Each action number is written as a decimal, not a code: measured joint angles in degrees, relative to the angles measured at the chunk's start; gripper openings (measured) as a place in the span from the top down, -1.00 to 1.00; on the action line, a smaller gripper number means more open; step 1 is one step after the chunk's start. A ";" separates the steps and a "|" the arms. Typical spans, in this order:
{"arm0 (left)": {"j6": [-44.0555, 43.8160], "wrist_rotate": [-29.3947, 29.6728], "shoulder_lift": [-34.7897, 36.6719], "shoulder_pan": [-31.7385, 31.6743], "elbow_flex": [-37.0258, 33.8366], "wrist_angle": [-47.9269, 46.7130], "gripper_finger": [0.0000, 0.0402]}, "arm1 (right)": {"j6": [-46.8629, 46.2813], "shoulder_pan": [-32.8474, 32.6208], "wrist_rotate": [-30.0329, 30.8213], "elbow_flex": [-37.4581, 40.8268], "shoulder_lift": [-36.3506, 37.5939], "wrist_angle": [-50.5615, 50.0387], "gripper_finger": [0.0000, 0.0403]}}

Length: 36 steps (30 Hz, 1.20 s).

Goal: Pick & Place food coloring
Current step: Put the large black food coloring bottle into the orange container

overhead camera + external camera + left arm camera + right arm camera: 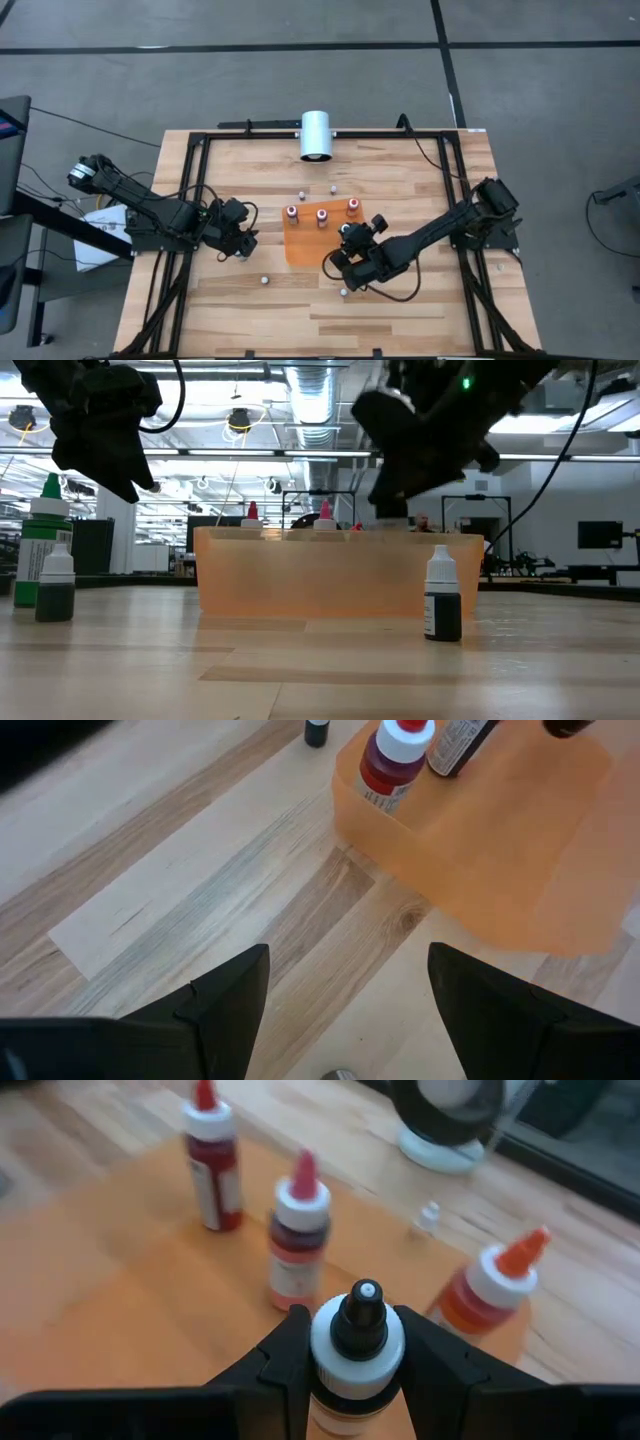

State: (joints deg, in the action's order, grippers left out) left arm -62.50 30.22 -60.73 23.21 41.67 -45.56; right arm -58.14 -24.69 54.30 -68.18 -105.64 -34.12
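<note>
Food coloring bottles are the concern: from above, three red-capped bottles (321, 214) stand in a row along the far edge of the orange tray (302, 248) at mid-desk, kept together there, and the right claw (357, 236) hangs over the tray's right side. Small loose bottles (264, 281) dot the desk (440, 310) around the tray. The left claw (240, 240) waits beside the tray's left edge.

At desk height, a dark bottle (442, 600) stands upright before the tray wall, cap up.

The left wrist camera shows its fingers (225, 1005) spread, holding nothing.

The right wrist camera shows that claw pinching a black-tipped bottle (357, 1342) by its white collar, long axis vertical, nozzle up, presumably so it lands standing beside the others.
</note>
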 joint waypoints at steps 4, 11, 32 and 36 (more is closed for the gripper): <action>0.41 -0.02 0.00 0.00 0.00 0.00 -0.32 | -5.24 0.52 0.21 0.00 -1.35 -3.24 0.44; 0.44 0.00 0.00 0.00 0.00 0.00 -0.32 | -9.93 0.97 1.19 0.00 -1.58 -7.71 0.44; 0.39 -0.02 0.00 0.01 0.00 0.04 -0.32 | -15.02 1.86 -0.98 0.00 -3.65 -10.08 0.44; 0.39 -0.06 0.00 -0.01 0.00 0.15 -0.32 | -14.99 1.84 -1.46 -0.02 -3.50 -10.21 0.39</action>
State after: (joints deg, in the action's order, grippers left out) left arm -62.11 30.15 -60.73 23.20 41.67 -45.41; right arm -73.12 -22.85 52.85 -68.20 -109.14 -44.33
